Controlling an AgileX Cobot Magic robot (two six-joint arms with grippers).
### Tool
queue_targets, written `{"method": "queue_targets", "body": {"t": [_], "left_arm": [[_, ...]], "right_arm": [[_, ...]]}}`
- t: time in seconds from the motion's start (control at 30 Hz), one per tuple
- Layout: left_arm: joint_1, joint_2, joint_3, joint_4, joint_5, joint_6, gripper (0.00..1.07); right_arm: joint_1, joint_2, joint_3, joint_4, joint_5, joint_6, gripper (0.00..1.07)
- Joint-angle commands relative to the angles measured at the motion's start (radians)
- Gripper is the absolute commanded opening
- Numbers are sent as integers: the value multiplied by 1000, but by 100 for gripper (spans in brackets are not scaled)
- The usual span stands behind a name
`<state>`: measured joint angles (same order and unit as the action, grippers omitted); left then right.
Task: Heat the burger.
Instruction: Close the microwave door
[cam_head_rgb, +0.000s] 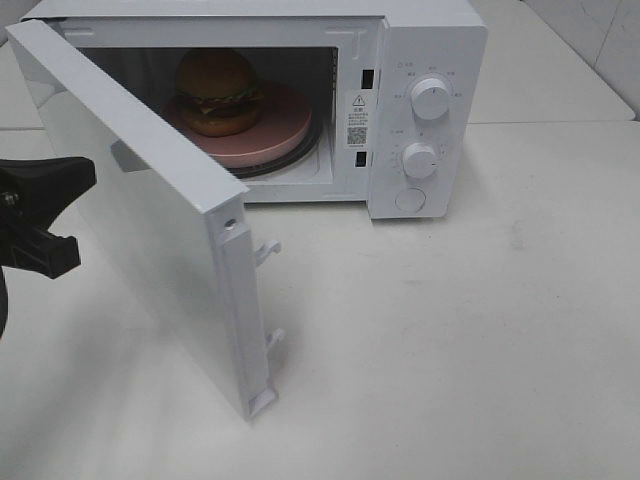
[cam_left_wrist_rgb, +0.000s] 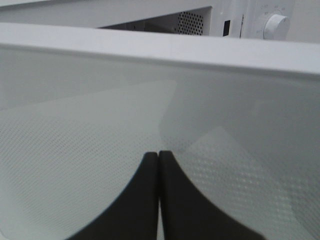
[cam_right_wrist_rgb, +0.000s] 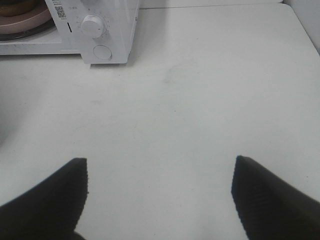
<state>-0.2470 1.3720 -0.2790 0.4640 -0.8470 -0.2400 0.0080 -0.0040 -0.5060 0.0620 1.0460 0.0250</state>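
Note:
The burger sits on a round pink plate inside the white microwave. The microwave's door stands swung wide open toward the front left. My left gripper is shut and empty, just outside the door's outer face. In the left wrist view its closed tips point at the door's mesh window, close to or touching it. My right gripper is open and empty over the bare table, out of the high view. In its wrist view the microwave lies ahead.
Two round knobs and a round button sit on the microwave's right panel. Latch hooks stick out of the door's free edge. The white table stretches in front of and right of the microwave.

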Motion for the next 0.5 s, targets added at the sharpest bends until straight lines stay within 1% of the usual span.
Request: {"method": "queue_targets", "body": {"t": [0.03, 0.07, 0.1, 0.13, 0.17, 0.2, 0.27, 0.3, 0.33, 0.37, 0.4, 0.43, 0.5], "left_arm": [[-75, 22, -9, -119, -16, 40, 0], [-96, 27, -9, -164, -14, 52, 0], [-96, 27, -9, -164, -14, 52, 0], [-140, 32, -10, -262, -15, 83, 0], [-166, 34, -10, -323, -15, 109, 0], [-166, 34, -10, -323, -15, 109, 0], [-271, 46, -26, -536, -11, 225, 0], [-271, 46, -26, -536, -11, 225, 0], [-297, 57, -36, -573, -11, 252, 0], [-297, 57, -36, -573, -11, 252, 0], [-336, 83, -61, -623, -11, 293, 0], [-372, 113, -91, -657, -11, 308, 0], [-387, 129, -109, -673, -11, 309, 0]], "right_arm": [[-8, -27, 2, 4, -12, 4, 76], [-8, -27, 2, 4, -12, 4, 76], [-8, -27, 2, 4, -12, 4, 76], [-8, -27, 2, 4, -12, 4, 76], [-8, -27, 2, 4, -12, 4, 76], [-8, -27, 2, 4, -12, 4, 76], [-8, -27, 2, 4, -12, 4, 76], [-8, -27, 2, 4, -12, 4, 76], [-8, -27, 2, 4, -12, 4, 76], [-8, -27, 2, 4, -12, 4, 76], [-8, -27, 2, 4, -12, 4, 76], [-8, -27, 2, 4, -12, 4, 76], [-8, -27, 2, 4, -12, 4, 76]]}}
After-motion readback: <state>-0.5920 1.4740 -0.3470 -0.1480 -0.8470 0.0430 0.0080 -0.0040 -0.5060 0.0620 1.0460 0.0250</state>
